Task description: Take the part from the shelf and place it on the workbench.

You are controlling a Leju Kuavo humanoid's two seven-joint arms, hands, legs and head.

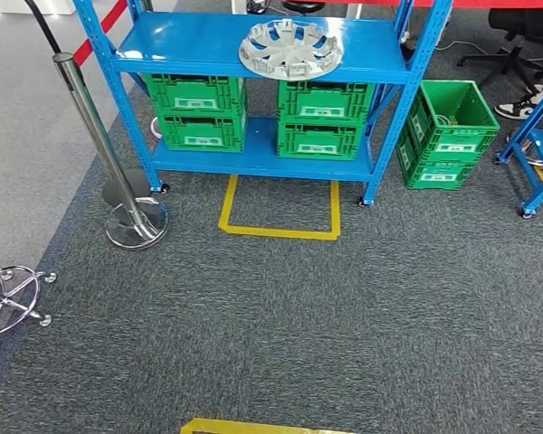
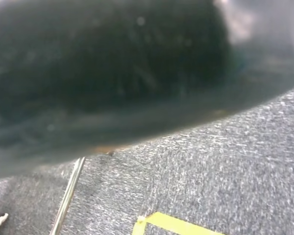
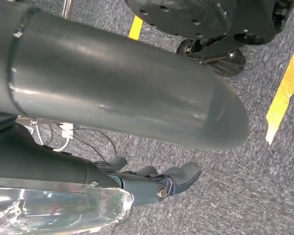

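Shelf (image 1: 186,45): blue rack, far across the grey carpet.
Part (image 1: 290,48): silver wheel cover, flat on the shelf's top board, right of middle; no workbench visible, so the carry is left.
Right hand (image 3: 153,178): hangs over carpet, fingers loosely extended, holding nothing.
Left hand: cannot tell; its wrist view gives dark blur, carpet, yellow tape.

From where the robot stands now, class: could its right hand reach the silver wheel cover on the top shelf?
Probably not yet. The wheel cover lies uncovered on the blue shelf, but open carpet separates them, and the right hand hangs low.
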